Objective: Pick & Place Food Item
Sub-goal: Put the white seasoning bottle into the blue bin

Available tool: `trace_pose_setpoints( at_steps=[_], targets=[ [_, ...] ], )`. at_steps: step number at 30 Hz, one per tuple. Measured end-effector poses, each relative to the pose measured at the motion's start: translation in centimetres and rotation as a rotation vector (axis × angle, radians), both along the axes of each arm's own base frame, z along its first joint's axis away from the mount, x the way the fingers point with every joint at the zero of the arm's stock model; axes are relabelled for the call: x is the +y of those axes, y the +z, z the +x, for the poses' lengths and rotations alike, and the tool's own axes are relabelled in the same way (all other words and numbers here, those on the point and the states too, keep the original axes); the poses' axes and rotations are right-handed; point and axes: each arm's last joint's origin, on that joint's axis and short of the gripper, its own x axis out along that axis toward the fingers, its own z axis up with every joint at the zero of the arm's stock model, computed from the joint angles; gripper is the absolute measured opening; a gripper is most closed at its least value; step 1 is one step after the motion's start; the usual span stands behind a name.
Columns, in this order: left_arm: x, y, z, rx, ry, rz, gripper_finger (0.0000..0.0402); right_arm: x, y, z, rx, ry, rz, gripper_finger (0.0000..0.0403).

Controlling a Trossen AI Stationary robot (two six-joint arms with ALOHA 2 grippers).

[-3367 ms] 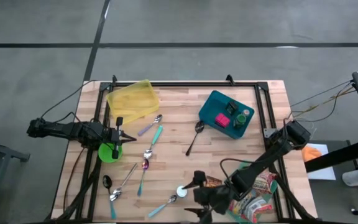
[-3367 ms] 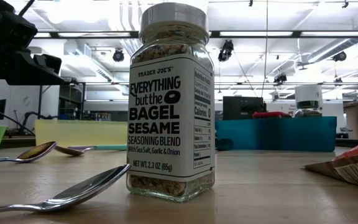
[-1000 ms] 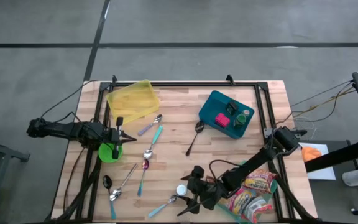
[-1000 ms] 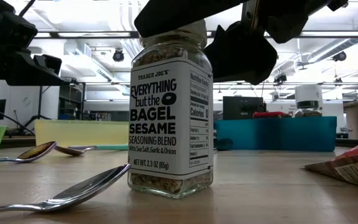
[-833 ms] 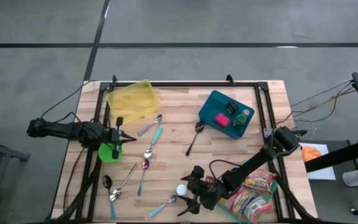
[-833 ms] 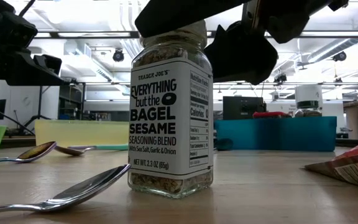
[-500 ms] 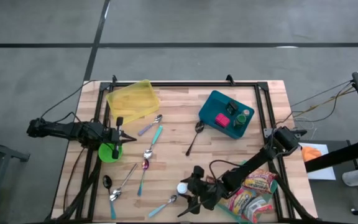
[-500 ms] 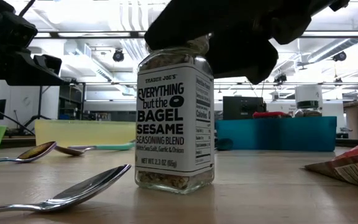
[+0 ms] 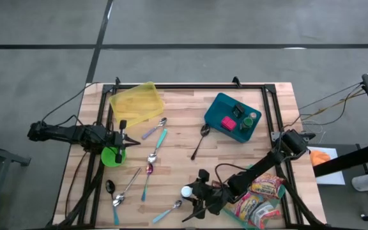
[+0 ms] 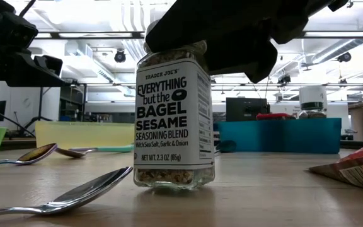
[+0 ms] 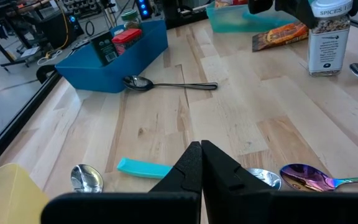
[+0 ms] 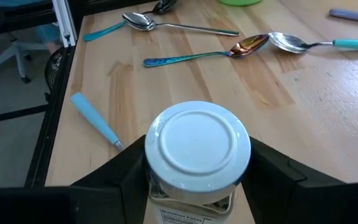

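The wooden table [image 9: 235, 153] carries a yellow tray [image 9: 135, 102] and a blue bin [image 9: 217, 110] — likely drop spots. The seasoning jar [image 10: 174, 116] stands upright near the front edge. The right gripper [image 12: 197, 163] clasps it just under its white lid [image 12: 197, 144], ready to lift. The left gripper [image 11: 200, 163] waits pinched closed — over the spoons.

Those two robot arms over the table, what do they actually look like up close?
Both are slim, jointed and matt black. The left arm ends in a gripper of two tapered black fingers like a beak. The right arm carries a gripper with broad, flat black fingers. Thin black cables loop along both arms. No markings are visible.
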Motion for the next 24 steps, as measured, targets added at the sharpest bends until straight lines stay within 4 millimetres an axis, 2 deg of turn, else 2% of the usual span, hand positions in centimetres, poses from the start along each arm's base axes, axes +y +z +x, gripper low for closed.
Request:
trace_pose_setpoints(
  at_steps=[14,18,24],
  targets=[
    [0.0,0.0,0.0,0.0,0.0,0.0,0.0,0.3,0.4,-0.3,0.006,0.034,-0.003,0.0196],
    [0.0,0.0,0.0,0.0,0.0,0.0,0.0,0.4,1.2,-0.8,0.014,0.066,-0.027,0.0196],
    [0.0,0.0,0.0,0.001,0.0,0.0,0.0,-0.4,3.7,-1.7,0.017,0.063,-0.077,0.0196]
  ],
)
